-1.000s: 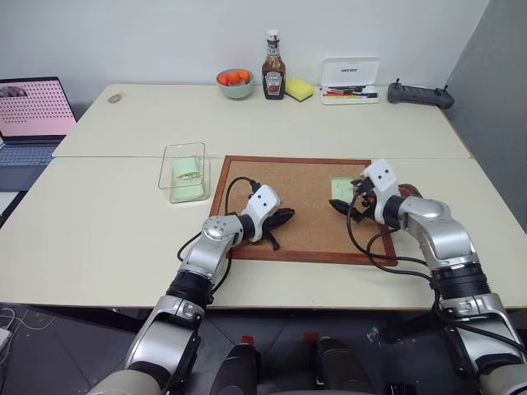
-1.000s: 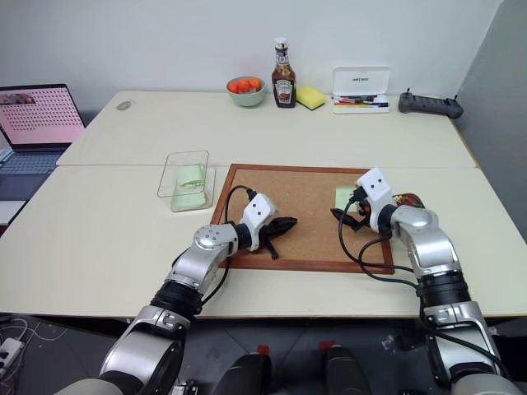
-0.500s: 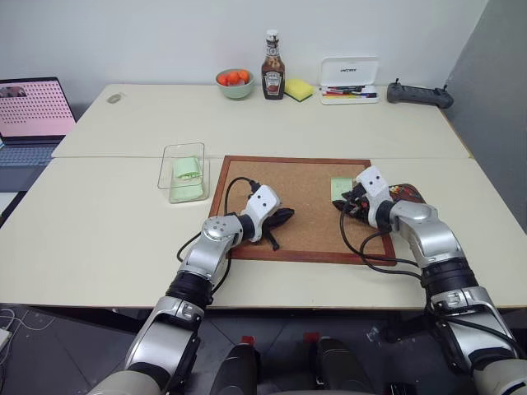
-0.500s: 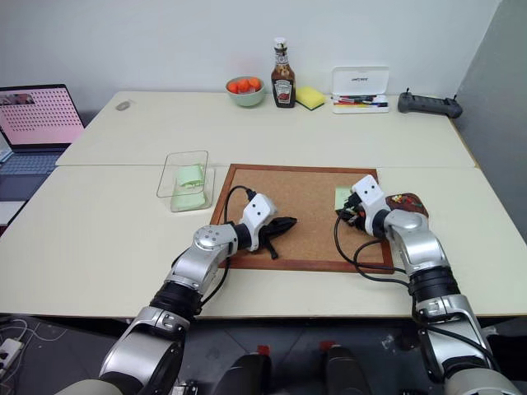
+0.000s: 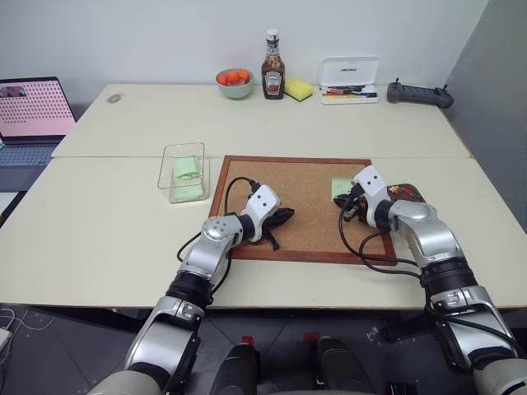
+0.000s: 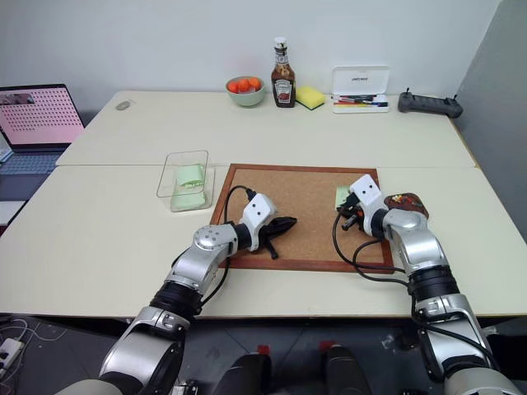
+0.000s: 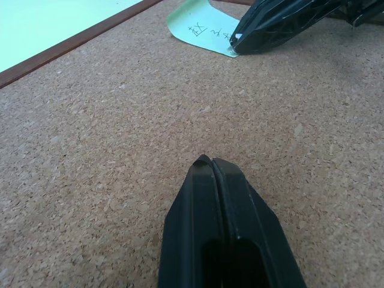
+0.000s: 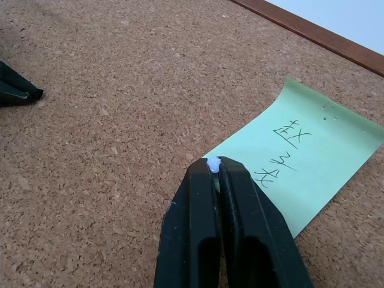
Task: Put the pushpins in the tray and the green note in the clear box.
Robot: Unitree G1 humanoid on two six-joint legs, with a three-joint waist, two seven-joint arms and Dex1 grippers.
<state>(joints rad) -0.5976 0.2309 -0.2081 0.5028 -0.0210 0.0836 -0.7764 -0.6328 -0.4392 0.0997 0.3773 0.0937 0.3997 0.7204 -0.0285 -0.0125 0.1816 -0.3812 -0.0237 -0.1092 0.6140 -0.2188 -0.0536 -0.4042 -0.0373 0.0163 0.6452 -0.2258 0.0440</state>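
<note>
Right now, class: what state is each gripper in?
Left gripper: shut, holding nothing, over the cork board.
Right gripper: shut on a pale pushpin at the green note's corner.

The cream table (image 5: 123,230) bears a cork board (image 5: 300,193), clear box (image 5: 183,171) and tray (image 5: 405,192).

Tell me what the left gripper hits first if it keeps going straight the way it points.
Probably bare cork board first, since the shut left gripper points slightly downward. Farther along lie the green note and the right gripper; depth is unclear.
</note>
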